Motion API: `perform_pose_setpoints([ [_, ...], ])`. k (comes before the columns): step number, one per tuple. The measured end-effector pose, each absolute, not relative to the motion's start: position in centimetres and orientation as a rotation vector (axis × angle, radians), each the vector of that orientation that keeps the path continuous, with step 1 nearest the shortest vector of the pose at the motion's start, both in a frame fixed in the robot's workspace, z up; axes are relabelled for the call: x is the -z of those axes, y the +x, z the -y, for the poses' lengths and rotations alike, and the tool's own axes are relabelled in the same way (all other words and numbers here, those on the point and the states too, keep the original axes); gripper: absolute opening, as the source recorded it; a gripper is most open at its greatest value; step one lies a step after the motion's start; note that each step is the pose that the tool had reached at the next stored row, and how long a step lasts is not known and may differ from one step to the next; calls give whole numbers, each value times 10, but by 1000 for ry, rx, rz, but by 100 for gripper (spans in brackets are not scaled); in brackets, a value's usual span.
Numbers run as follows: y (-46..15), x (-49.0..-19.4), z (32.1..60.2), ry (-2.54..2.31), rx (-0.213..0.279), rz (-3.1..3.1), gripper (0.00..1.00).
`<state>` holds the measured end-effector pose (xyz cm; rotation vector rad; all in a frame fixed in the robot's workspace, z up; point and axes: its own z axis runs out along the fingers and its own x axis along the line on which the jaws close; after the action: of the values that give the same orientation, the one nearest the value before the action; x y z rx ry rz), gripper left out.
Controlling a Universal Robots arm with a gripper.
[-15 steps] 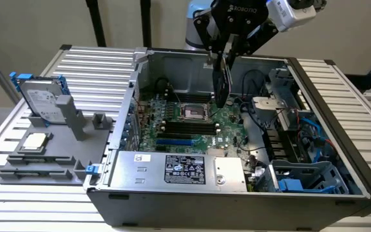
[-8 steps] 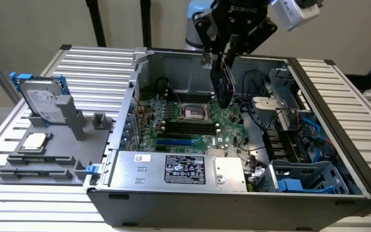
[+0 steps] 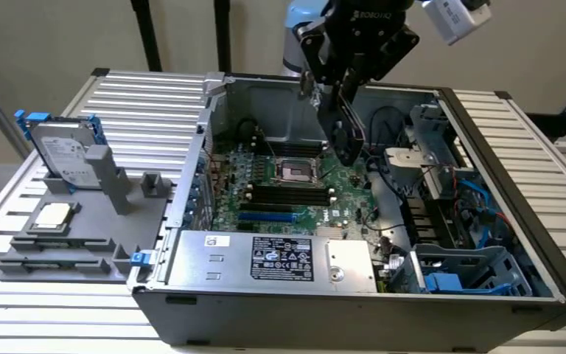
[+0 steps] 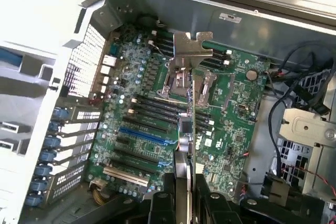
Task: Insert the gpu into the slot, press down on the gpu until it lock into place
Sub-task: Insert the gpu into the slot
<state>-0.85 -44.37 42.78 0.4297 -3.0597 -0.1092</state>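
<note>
My gripper (image 3: 343,94) hangs over the open computer case and is shut on the gpu (image 3: 348,139), a thin dark card held on edge and pointing down toward the motherboard. In the wrist view the gpu (image 4: 190,109) runs edge-on out from my gripper (image 4: 181,203), and its metal bracket (image 4: 189,48) lies over the CPU socket area. The slot (image 3: 266,217) is a bright-blue strip on the green board, nearer the front of the case than the card. The slot (image 4: 142,136) lies apart from the card's edge, and the card is well above the board.
A silver power supply with a white label (image 3: 263,258) sits in front of the board. Black memory slots (image 3: 285,195) lie between the CPU socket (image 3: 293,172) and the blue strip. Cables and a blue drive cage (image 3: 460,273) fill the exterior view's right. A hard drive (image 3: 62,151) stands on a grey fixture outside the case.
</note>
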Motion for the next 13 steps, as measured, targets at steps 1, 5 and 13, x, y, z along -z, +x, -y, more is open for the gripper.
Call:
perform_pose_setpoints([
  [1,-9,-428,444,458,108,3055,26],
  [5,-9,-427,444,568,105,3035,26],
  [13,-9,-425,444,785,106,2991,26],
])
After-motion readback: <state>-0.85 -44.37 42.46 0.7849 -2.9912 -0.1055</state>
